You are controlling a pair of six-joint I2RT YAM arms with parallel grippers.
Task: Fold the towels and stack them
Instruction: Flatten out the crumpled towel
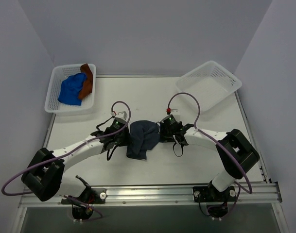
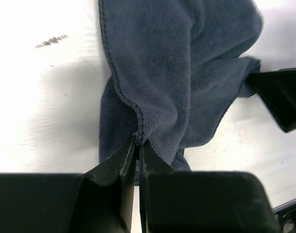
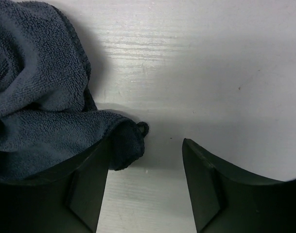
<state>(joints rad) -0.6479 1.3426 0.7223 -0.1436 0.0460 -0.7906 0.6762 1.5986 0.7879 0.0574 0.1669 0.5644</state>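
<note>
A dark grey towel [image 1: 140, 138] lies crumpled on the table between my two grippers. My left gripper [image 1: 124, 136] is at its left side. In the left wrist view the left gripper [image 2: 138, 145] is shut on the hemmed edge of the towel [image 2: 186, 73]. My right gripper [image 1: 161, 132] is at the towel's right side. In the right wrist view the right gripper [image 3: 147, 141] stands open, and a corner of the towel [image 3: 36, 97] lies against its left finger [image 3: 92, 170]. A bright blue towel [image 1: 72, 89] and a rust-brown towel [image 1: 87, 80] lie in the left basket.
A white mesh basket [image 1: 49, 94] stands at the back left with the two towels in it. A second white mesh basket [image 1: 211, 85] stands tilted at the back right with nothing in it. The right gripper's finger [image 2: 279, 97] shows at the right edge of the left wrist view.
</note>
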